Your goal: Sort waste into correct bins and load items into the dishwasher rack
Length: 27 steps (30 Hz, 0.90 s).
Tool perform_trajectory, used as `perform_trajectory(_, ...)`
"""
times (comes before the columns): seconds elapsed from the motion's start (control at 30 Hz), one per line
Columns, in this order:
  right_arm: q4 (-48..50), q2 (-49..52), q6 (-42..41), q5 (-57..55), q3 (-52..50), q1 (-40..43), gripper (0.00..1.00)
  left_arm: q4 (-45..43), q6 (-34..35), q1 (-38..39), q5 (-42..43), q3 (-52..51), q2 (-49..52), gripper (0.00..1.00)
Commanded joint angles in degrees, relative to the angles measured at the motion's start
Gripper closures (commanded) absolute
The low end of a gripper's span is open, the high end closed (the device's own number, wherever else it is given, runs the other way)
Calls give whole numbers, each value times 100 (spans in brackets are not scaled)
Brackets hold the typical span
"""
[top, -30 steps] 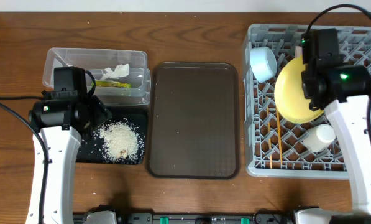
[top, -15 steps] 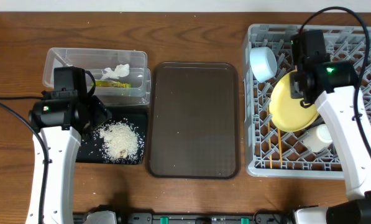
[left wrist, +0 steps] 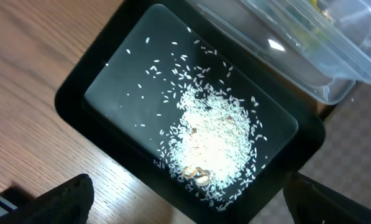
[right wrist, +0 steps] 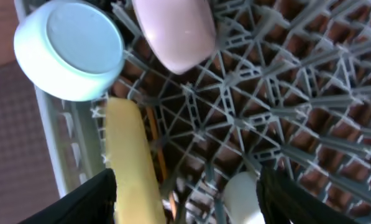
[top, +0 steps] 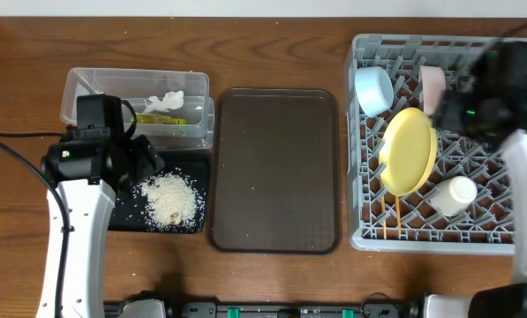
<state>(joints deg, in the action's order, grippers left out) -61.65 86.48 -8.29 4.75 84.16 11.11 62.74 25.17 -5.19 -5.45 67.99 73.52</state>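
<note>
**Overhead view.** One clear plastic rectangular tub (top: 76,88) lies just beyond the left gripper (top: 146,159). It holds one yellow-green snack wrapper (top: 161,118) and one crumpled white tissue (top: 164,102). One shallow black rectangular tray (top: 198,177) lies below and ahead of the jaws and carries one heap of loose white rice grains (top: 169,197). One dark brown serving tray (top: 276,168) rests on the wooden table (top: 272,44), beside the jaws. Past it, well apart from the left jaws, stands one large square grey plastic rack (top: 440,240). The rack holds:
- one round yellow plate (top: 409,150), standing on edge
- one light blue bowl (top: 373,90)
- one pale pinkish-white bowl (top: 432,87)
- one small pale cup (top: 453,194)
- thin wooden chopsticks (top: 390,212), number not readable

**Left wrist view.** Two dark fingertips (left wrist: 61,199) stand wide apart with nothing between them. The rice heap and black tray lie ahead of the jaws, and the tub lies farther ahead.

**Right wrist view.** On the right gripper (right wrist: 191,202) the jaws are wide and hold nothing. The plate's edge and the cup lie between and ahead of the jaws. Both bowls lie farther ahead.
</note>
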Motion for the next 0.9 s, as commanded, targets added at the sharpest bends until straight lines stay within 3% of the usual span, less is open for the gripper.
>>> perform_trajectory(0.0, -337, -136, 721, 1139, -2, 426, 29, 44, -721, 125, 345, 48, 22, 1)
perform_trajectory(0.2, -1154, -146, 1137, 1084, -155, 505, 39, 505, -1043, 356, 575, 17, -33, 7)
perform_trajectory(0.37, -949, -570, 861, 1001, -940, 446, 40, 446, -1150, 544, 595, -428, -691, 8)
perform_trajectory(0.5, -350, -1458, 562, 669, -1873, 398, 35, 153, -1156, 765, 599, -1102, -1853, 8)
perform_trajectory(0.63, 188, -2573, 385, 160, -2599, 214, 17, -122, -748, 881, 612, -1711, -3086, 0)
perform_trajectory(0.73, 505, -3394, 61, 83, -2983, 114, 1, -232, -219, 881, 612, -2028, -3807, 2)
perform_trajectory(0.87, 682, -4140, -48, 85, -3287, 111, 1, -267, 216, 881, 612, -2116, -4354, 2)
